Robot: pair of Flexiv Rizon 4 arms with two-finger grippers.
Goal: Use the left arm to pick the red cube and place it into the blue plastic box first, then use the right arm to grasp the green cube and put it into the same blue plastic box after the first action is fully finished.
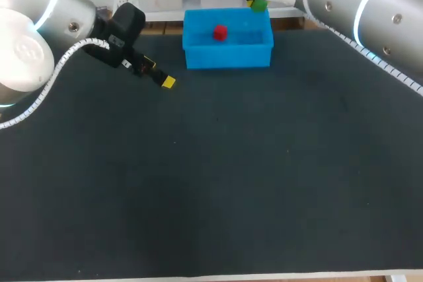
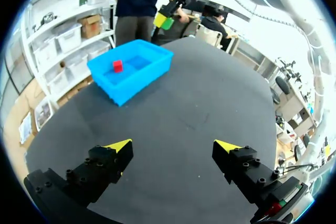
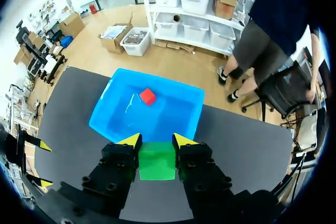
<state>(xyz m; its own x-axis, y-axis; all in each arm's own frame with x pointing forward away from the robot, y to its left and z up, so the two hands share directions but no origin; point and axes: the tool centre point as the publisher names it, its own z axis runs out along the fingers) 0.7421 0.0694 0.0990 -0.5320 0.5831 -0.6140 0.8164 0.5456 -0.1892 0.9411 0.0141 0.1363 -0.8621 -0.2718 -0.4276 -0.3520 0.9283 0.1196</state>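
The right gripper (image 3: pixel 156 142) pinches the green cube (image 3: pixel 156 162) above the blue box (image 1: pixel 228 57) at the worktop's (image 1: pixel 211 183) far edge. The red cube (image 1: pixel 220 32) lies inside the box, and the left gripper (image 2: pixel 173 148) hangs with fingers spread.

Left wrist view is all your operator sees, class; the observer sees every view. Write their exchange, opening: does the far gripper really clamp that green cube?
Observer: Yes; the right wrist view shows both fingers of the right gripper pressing the green cube from two sides.
Operator: Is it above the box?
Observer: The head view puts it at the blue plastic box's far right corner.
Operator: And my gripper?
Observer: The head view shows the left gripper off the box's left end.
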